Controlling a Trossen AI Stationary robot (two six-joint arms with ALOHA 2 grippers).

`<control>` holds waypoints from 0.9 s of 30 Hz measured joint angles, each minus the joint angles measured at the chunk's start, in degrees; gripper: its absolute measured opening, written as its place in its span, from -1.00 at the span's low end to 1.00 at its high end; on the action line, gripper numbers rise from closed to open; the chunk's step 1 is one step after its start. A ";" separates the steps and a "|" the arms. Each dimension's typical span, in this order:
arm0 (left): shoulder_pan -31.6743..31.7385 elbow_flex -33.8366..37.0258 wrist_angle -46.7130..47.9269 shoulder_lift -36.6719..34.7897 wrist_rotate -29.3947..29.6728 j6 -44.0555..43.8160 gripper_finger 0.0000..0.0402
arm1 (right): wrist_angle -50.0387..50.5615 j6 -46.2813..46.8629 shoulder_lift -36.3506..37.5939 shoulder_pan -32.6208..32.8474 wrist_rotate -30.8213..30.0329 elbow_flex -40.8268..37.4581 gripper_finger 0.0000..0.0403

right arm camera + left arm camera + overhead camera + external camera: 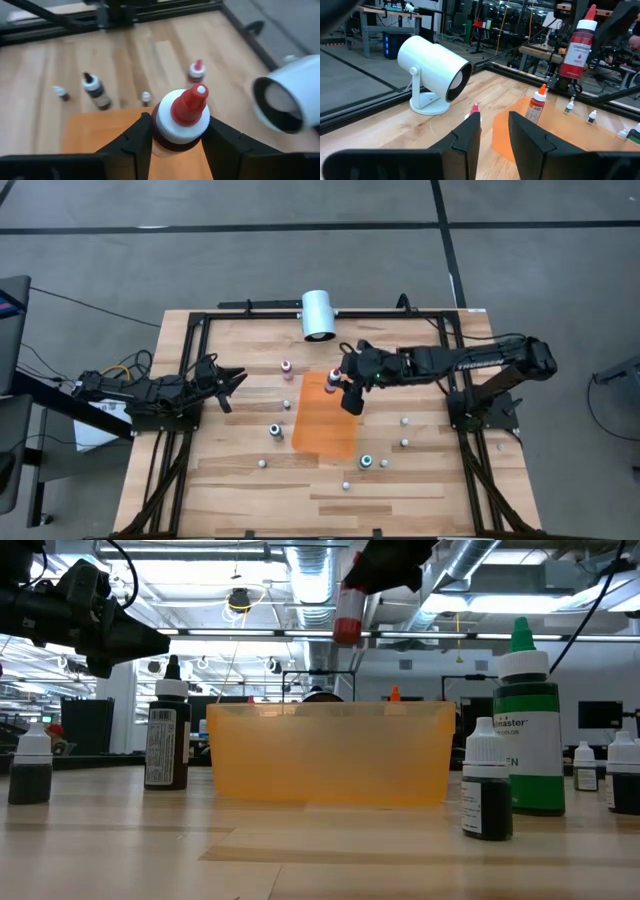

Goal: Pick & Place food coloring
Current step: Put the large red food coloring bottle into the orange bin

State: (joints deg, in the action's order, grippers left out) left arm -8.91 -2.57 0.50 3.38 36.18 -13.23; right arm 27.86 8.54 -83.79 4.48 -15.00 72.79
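Nearest the low camera, small dark food coloring bottles [487,792] are standing on the wooden table [240,480] around the orange tray [324,425]. Above the tray, the right gripper [176,131] is pinching a red-capped bottle [180,117] by its shoulder; it looks light, rigid and slick. Farther off, the left gripper [495,131] is waiting, fingers nearly together.

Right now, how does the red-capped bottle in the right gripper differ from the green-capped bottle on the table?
The red-capped bottle hangs in the air above the orange tray, clamped by the right gripper; the green-capped bottle stands free on the table beside that tray. Their cap colours differ. Both are upright.
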 joint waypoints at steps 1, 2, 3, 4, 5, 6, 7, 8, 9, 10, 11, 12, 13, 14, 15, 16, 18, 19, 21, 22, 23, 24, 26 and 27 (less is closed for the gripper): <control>-0.02 0.00 0.00 0.00 -0.02 0.00 -0.54 | 0.38 0.45 0.00 0.64 -1.59 0.00 -0.28; -0.02 0.00 0.01 0.00 -0.02 0.00 -0.54 | 0.74 1.45 0.00 1.23 -2.78 0.00 -0.27; 0.00 0.00 0.01 0.00 -0.02 0.00 -0.54 | 1.11 2.75 0.00 1.64 -3.27 0.00 -0.27; 0.00 0.00 -0.01 0.02 -0.02 -0.02 -0.54 | 1.58 4.18 0.00 1.94 -3.27 0.00 -0.26; -0.02 0.00 0.00 0.00 -0.02 -0.02 -0.54 | 2.07 5.66 -0.52 2.18 -3.34 0.03 -0.27; -0.01 0.00 0.01 0.01 -0.02 -0.02 -0.54 | 2.15 7.20 -1.23 2.40 -3.56 0.08 -0.27; 0.00 0.00 0.01 0.01 -0.08 -0.06 -0.54 | 2.63 8.58 -1.84 2.62 -3.99 0.03 -0.28; -0.01 0.00 0.01 0.00 -0.09 -0.36 -0.54 | 3.67 9.58 -2.41 2.96 -4.76 -0.10 -0.28; -0.01 0.00 0.01 0.00 -0.09 -0.39 -0.54 | 3.57 10.19 -3.53 3.36 -5.74 -0.09 -0.29; -0.02 0.00 0.01 0.00 -0.16 -0.39 -0.54 | 2.19 11.05 -4.85 3.76 -6.65 0.16 -0.29; 0.00 0.00 -0.08 0.00 -0.20 -0.39 -0.54 | 2.07 11.93 -6.01 4.04 -7.32 0.19 -0.30; -0.02 0.02 -0.12 0.02 -0.25 -0.39 -0.54 | 3.34 12.68 -7.14 4.41 -8.05 -0.05 -0.29; -0.01 0.02 -0.04 0.00 -0.60 -0.38 -0.54 | 3.58 13.38 -8.53 4.73 -8.74 -0.11 -0.29; 0.00 0.02 0.05 -0.01 -1.35 -0.37 -0.54 | 2.21 14.25 -9.96 4.99 -9.40 -0.11 -0.28; 0.00 0.02 0.00 -0.02 -2.15 -0.37 -0.54 | 2.15 15.13 -11.01 5.20 -10.07 -0.07 -0.27; 0.00 0.02 -0.01 0.05 -3.16 -0.37 -0.54 | 2.75 15.70 -11.90 5.40 -11.01 -0.07 -0.26; -0.02 0.02 0.09 0.39 -5.27 -0.35 -0.54 | 0.75 16.63 -13.99 5.58 -12.76 0.02 -0.25; -0.01 0.02 0.07 0.44 -6.20 -0.34 -0.54 | 0.58 17.07 -14.96 5.65 -13.71 0.07 -0.25; 0.00 0.02 0.20 0.71 -7.95 -0.33 -0.54 | 0.87 17.21 -16.66 5.65 -15.39 -0.07 -0.26; 0.00 0.02 0.27 0.72 -9.01 -0.33 -0.54 | -0.23 17.40 -17.60 5.63 -16.22 0.01 -0.27; 0.00 0.02 0.30 0.72 -9.62 -0.31 -0.54 | -0.24 18.02 -18.24 5.63 -16.81 0.04 -0.27; 0.00 0.02 0.32 0.73 -10.30 -0.31 -0.54 | 0.54 18.44 -18.87 5.63 -17.36 -0.02 -0.28; 0.00 0.00 0.40 0.76 -11.22 -0.28 -0.54 | 0.00 19.23 -20.16 5.52 -17.99 0.00 -0.29; 0.00 0.00 0.40 0.77 -11.65 -0.24 -0.54 | 0.47 19.53 -20.74 5.49 -18.05 0.00 -0.29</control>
State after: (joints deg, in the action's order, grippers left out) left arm -8.91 -2.57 0.91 4.15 24.53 -13.47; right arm 28.33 28.07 -104.53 9.97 -33.06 72.79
